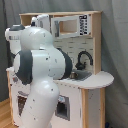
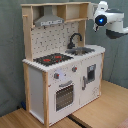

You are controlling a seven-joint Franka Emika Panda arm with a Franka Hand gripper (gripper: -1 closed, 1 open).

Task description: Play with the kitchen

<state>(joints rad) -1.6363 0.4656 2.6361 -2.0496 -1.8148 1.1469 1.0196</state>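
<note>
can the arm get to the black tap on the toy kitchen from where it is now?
Probably yes. In the second exterior view the white arm hovers at the upper right beside the hood shelf, and nothing stands between it and the black tap over the grey sink.

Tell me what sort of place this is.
Probably a robot lab or test area, not a home. A toy play kitchen stands on a bare wooden floor against a plain grey curtain backdrop, with a white robot arm beside it.

Looks like a robot lab: toy kitchen (image 2: 62,75) on wood floor (image 2: 100,107), grey curtain backdrop (image 2: 10,50), 1 white arm (image 1: 42,75).
</note>
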